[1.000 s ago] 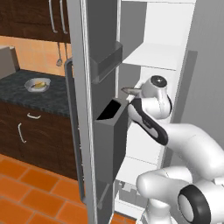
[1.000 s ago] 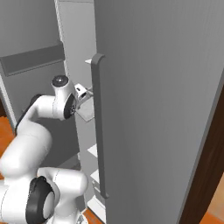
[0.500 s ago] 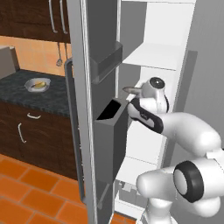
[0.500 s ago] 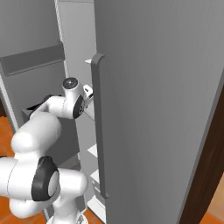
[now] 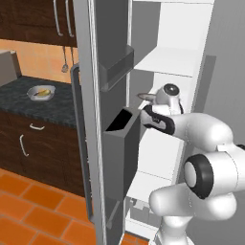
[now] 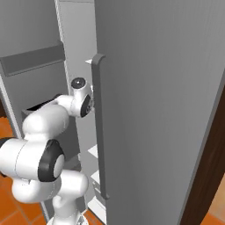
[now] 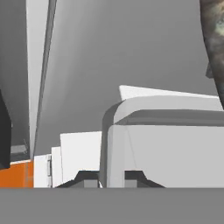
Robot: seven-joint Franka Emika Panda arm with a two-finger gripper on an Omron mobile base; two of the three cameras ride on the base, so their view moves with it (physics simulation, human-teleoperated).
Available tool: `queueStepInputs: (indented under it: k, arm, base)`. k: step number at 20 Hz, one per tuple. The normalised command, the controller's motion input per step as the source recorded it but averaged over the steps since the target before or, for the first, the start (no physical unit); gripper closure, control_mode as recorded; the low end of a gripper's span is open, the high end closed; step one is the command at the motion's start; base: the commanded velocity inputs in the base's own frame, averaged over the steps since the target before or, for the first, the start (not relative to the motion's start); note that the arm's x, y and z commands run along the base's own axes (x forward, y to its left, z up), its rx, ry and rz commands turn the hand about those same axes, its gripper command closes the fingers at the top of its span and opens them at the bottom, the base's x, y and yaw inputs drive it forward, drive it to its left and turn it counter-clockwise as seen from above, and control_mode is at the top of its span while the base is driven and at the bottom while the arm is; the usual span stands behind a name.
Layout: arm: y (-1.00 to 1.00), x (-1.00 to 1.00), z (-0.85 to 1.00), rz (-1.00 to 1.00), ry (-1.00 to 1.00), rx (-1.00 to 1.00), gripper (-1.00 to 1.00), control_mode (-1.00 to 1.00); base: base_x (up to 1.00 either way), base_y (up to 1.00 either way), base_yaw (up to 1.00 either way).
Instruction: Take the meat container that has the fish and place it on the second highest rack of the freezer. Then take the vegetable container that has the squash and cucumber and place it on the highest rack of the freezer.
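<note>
My gripper (image 7: 111,177) is shut on the pale wall of the meat container (image 7: 162,131), which rises between its two fingertips in the hand view. A mottled grey-brown shape that looks like the fish (image 7: 214,39) shows at that view's upper right edge. In the left base view the gripper (image 5: 147,97) reaches into the open freezer (image 5: 165,28) at mid height, below a white shelf (image 5: 167,62), and a sliver of the container (image 5: 142,95) juts out past it. The vegetable container (image 5: 40,92), a pale bowl with a yellow-orange chunk, sits on the dark counter.
The open grey freezer door (image 5: 95,72) stands just left of the arm, with boxy bins (image 5: 119,153) close to the forearm. In the right base view the other grey door (image 6: 158,110) and its bar handle (image 6: 99,132) hide the hand's front. Dark wood cupboards (image 5: 28,143) stand under the counter (image 5: 52,107).
The arm has moved, its elbow rising. The hand has edged a little deeper into the freezer. The container, seen from the right a second ago, is now behind the door handle.
</note>
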Motion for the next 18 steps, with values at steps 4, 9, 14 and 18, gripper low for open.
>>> queueStepInputs:
  k: [4, 9, 14, 18]
  arm:
    - [-0.31, 0.4, 0.0, 0.0, 0.0, 0.0, 1.0, -1.0]
    - [-0.14, 0.47, -0.03, 0.0, 0.0, 0.0, 1.0, -1.0]
    - [0.0, 0.22, -0.35, 0.0, -0.01, -0.06, 1.0, -1.0]
    - [-0.02, 0.09, -0.38, 0.0, -0.07, -0.08, 1.0, -1.0]
  base:
    - [0.0, 0.0, 0.0]
    - [0.0, 0.0, 0.0]
    - [0.0, 0.0, 0.0]
    - [0.0, 0.0, 0.0]
